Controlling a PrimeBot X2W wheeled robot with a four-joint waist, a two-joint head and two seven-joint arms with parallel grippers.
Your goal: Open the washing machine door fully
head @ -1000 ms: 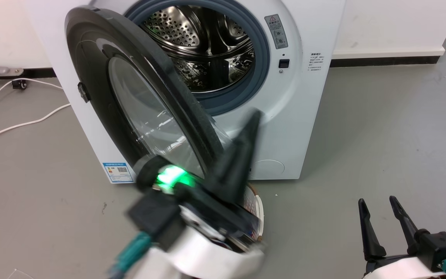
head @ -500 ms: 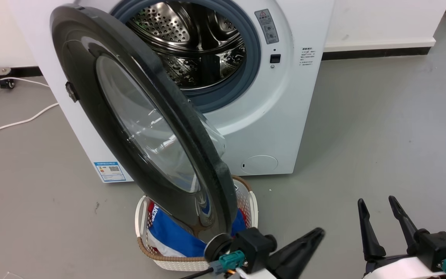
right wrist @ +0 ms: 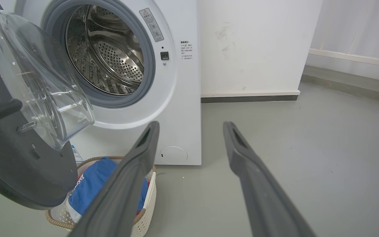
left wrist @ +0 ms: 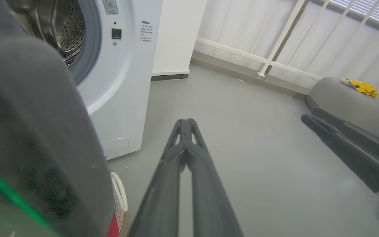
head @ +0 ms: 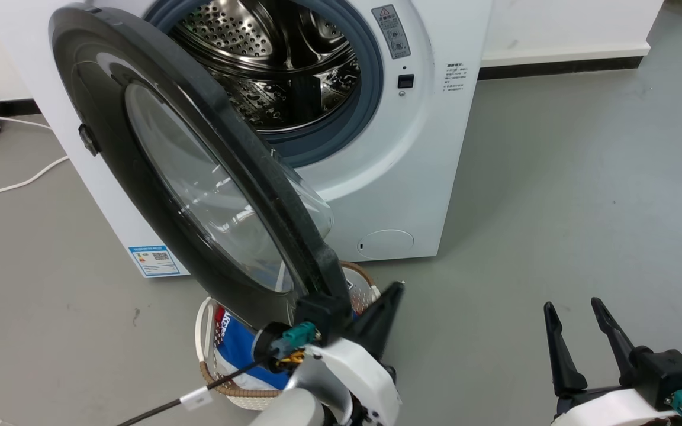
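The left hand (head: 396,291) sat near the bottom centre of the head view, its two dark fingers pressed together with nothing between them. In the left wrist view the closed tips (left wrist: 185,123) met over bare grey floor (left wrist: 242,138), and the blurred dark edge of the washing machine door (left wrist: 35,138) loomed close on the left. The hand lay just beside the door's lowest near edge. Whether its wrist touched the rim could not be told.

The right hand (head: 572,306) rested at the near right, well apart from the machine. Its fingers were spread wide and held nothing, and the gap showed plainly in the right wrist view (right wrist: 192,125).

The washing machine door (head: 190,171) stood swung out from the left side of the washing machine (head: 412,165), at a slant towards the camera and not folded back against the cabinet. Its black rim faced near and left. Its clear glass bowl (right wrist: 41,85) bulged towards the opening. The steel drum (head: 270,65) and the grey rubber ring (head: 370,97) around it were exposed on the far side.

Under the door's lower edge a white woven basket (head: 201,331) sat on the floor with blue cloth (head: 235,355) in it. A blue sticker (head: 153,261) showed low on the left of the front, a small round hatch (head: 385,243) low on the right. A white cable (head: 9,184) trailed across the floor at the far left.
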